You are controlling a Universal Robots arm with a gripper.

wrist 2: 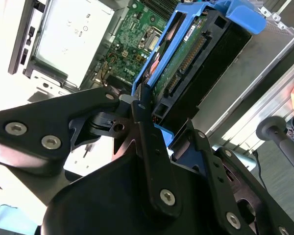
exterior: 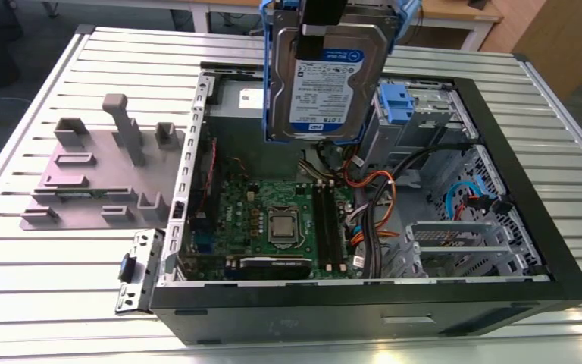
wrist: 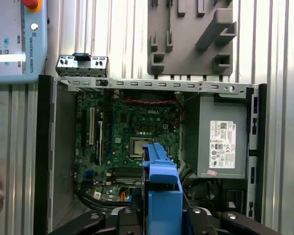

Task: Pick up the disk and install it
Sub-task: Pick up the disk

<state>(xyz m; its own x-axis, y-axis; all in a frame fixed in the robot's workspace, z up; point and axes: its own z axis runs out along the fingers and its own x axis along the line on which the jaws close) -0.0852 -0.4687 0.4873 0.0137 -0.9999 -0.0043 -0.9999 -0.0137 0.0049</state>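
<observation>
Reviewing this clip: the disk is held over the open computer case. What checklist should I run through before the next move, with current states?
1. Grip: ok. The gripper is shut on the disk, which hangs upright.
2. Disk height: ok. It is held above the computer case.
3. Case open: ok. The motherboard is exposed.
4. Drive cage free: cannot tell. The disk hides part of it, and a blue piece sits there.
5. Cables clear: cannot tell. Orange cables lie beside the motherboard.
6. Grey stand: ok. It stands apart from the case.
</observation>
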